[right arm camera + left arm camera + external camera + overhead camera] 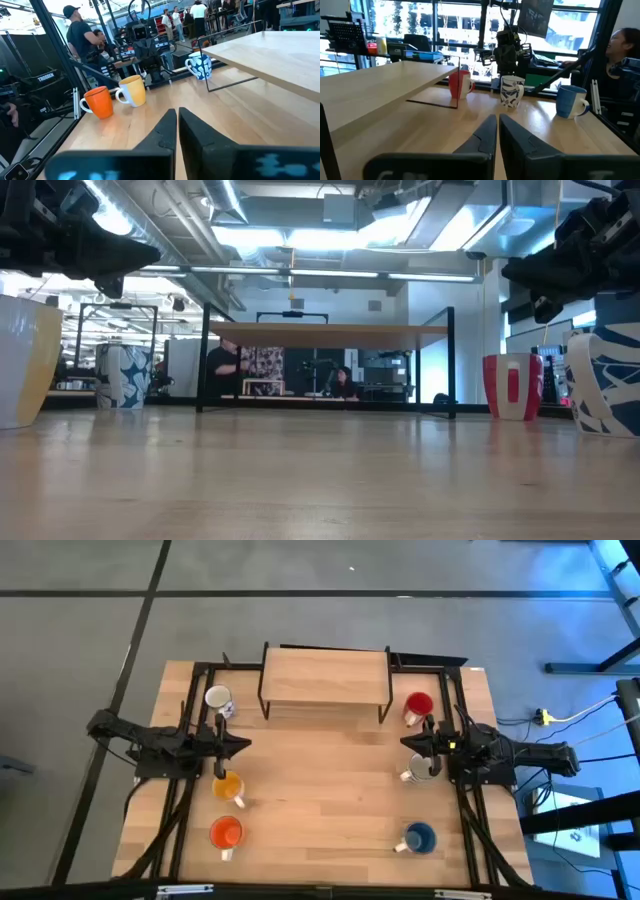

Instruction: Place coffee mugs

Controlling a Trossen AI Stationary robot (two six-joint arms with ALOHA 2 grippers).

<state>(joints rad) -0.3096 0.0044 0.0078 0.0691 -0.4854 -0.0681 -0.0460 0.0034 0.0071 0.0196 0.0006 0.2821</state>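
The desk point(320, 790) carried a raised wooden shelf point(324, 677) at its far middle. The left gripper point(243, 747) hovered at the left side and the right gripper point(406, 743) at the right, each with jaws together. Six mugs stood in two columns: white point(218, 698), yellow point(228, 786) and orange point(226, 833) left; red point(419, 705), white printed point(420, 769) and blue point(419, 837) right.

Six coffee mugs stand on the table point(320, 780): two white printed ones point(218, 698) point(420, 770). One each is red point(419, 704), blue point(420, 837), yellow-orange point(229, 786) and orange point(226, 833).
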